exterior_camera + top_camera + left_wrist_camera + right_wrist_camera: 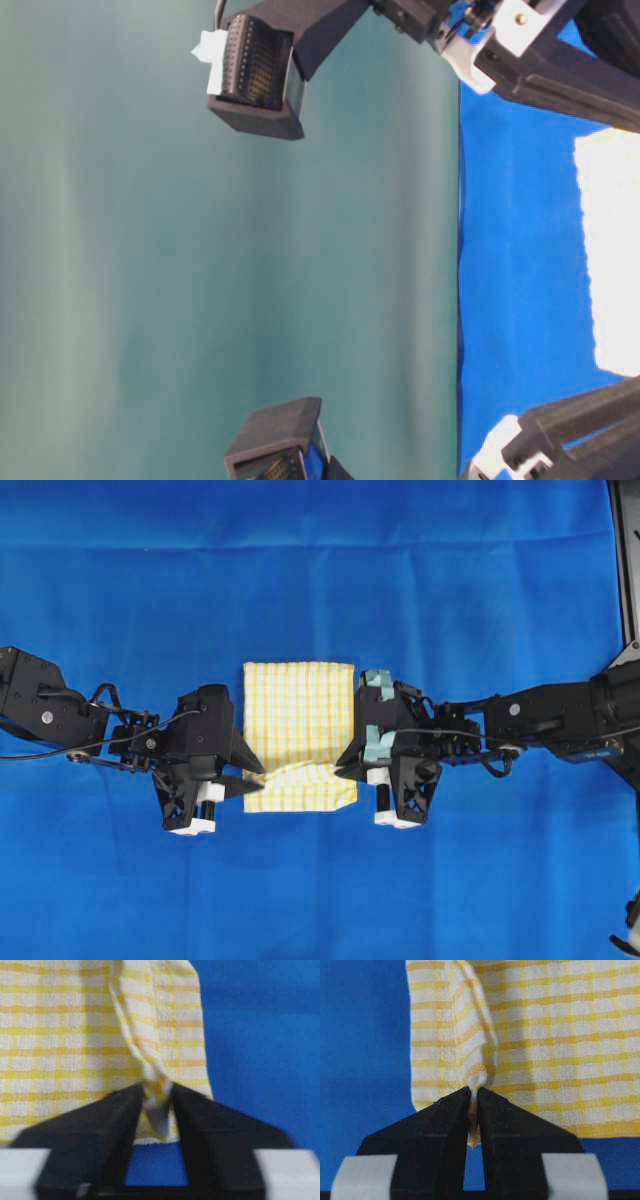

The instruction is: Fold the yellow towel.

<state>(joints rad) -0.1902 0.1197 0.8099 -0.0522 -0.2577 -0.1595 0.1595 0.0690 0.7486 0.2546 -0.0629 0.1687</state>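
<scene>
The yellow towel (pixel 298 720) lay near the middle of the blue cloth (pixel 300 570) covering the table, with an arm reaching in from each side. The left gripper (pixel 156 1110) sat at the towel's lower left corner and the right gripper (pixel 473 1110) at its lower right corner; each had a pinch of hem gathered between its jaws, and a raised ridge of fabric ran across the lower part of the towel between the two. Judgement: the matched corner holds were there so that one edge could be carried over as a straight line, which would keep the fold square. In the right wrist view the jaws were pressed tight on a small tuft of hem, a firm pinch. In the left wrist view the jaws stood visibly apart around the twisted corner, with blue showing through the gap below (cloth between them, but whether it was truly clamped I could not tell). The towel itself was a thin weave, white with fine yellow checks and a deeper yellow hem; its upper part lay flat and smooth, the lower edge was nearly straight, and the bottom right corner poked out slightly. The table-level view showed only a washed-out pale patch of it, no detail.
</scene>
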